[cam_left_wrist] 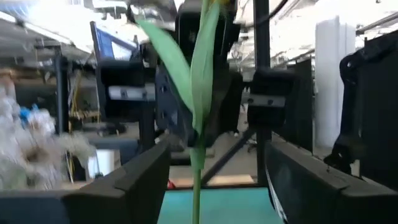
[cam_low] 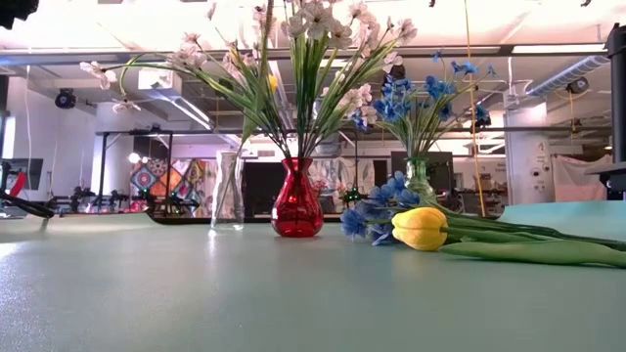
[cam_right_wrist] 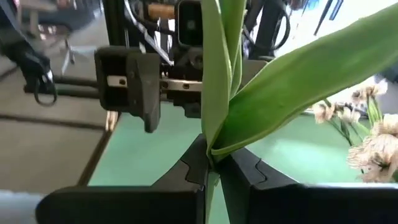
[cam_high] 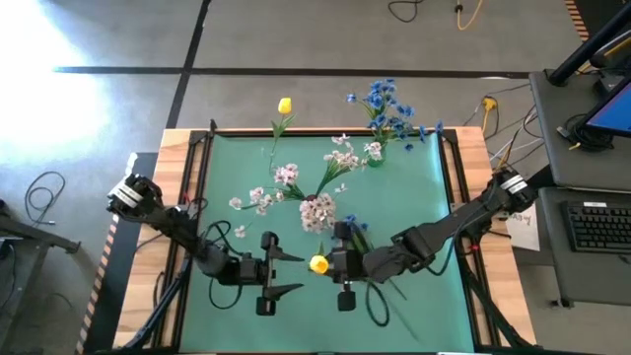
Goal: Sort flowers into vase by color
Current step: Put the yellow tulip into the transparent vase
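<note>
High view shows your right gripper (cam_high: 343, 264) clamped on the yellow tulip (cam_high: 318, 263), stem hanging down (bloom facing up, near the wide-open left gripper (cam_high: 288, 271)).

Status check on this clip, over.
Right gripper shut on yellow tulip stem. Left gripper open alongside. Blue flowers lie beside the tulip.

Two dark, jointed arms flank the green-topped counter (cam_high: 414, 187), each with a white-labelled collar near its base. The left gripper (cam_high: 286, 272) and right gripper (cam_high: 342, 262) are matte black, with long angular fingers (cam_right_wrist: 186, 168) on blocky carriages. A silver rail with small screws crosses each carriage. Black cables trail along both arms.
</note>
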`<state>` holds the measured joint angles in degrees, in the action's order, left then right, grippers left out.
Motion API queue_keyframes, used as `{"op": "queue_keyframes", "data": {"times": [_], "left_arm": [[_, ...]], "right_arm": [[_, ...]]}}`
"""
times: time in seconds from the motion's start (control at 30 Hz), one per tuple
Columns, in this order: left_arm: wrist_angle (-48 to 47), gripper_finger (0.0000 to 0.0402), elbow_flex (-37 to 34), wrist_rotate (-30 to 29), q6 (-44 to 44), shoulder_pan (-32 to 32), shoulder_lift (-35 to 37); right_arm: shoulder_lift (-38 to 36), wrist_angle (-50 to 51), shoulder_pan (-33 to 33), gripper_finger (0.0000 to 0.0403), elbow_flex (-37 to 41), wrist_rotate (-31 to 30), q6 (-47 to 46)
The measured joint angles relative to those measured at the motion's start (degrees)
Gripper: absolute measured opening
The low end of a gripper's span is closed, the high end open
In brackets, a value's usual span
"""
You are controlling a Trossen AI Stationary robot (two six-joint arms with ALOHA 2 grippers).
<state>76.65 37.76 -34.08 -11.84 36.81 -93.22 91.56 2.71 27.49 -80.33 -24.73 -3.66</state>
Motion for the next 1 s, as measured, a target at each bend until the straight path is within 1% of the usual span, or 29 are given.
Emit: {"op": "queue_keyframes", "data": {"times": [0.1, 0.27, 0.43, 0.57, 0.7, 1.0], "left_arm": [[-2.44, 0.0254, 0.00, 0.05, 3.53, -0.61, -0.12], [-8.87, 0.0249, 1.52, -0.07, 7.41, -1.49, -0.29], [-15.28, 0.0235, 4.19, -1.46, 8.13, -1.98, -0.31], [-16.20, 0.0217, 5.03, -2.97, 8.21, -2.05, -0.31], [-16.27, 0.0180, 5.03, -3.55, 8.49, -2.18, -0.31], [-19.00, 0.0066, 5.43, -3.53, 9.88, -2.59, -0.34]], "right_arm": [[1.14, 3.76, 0.00, 0.0019, -1.84, 0.79, -0.88], [2.26, 2.71, 0.00, 0.0019, -3.04, 0.93, 0.30], [2.27, 2.54, -0.02, 0.0021, -3.09, 0.79, 0.78], [2.28, 2.52, -0.02, 0.0022, -3.09, 0.77, 1.29], [2.28, 2.53, -0.02, 0.0022, -3.09, 0.77, 1.28], [2.28, 2.52, -0.02, 0.0022, -3.09, 0.73, 1.28]]}}
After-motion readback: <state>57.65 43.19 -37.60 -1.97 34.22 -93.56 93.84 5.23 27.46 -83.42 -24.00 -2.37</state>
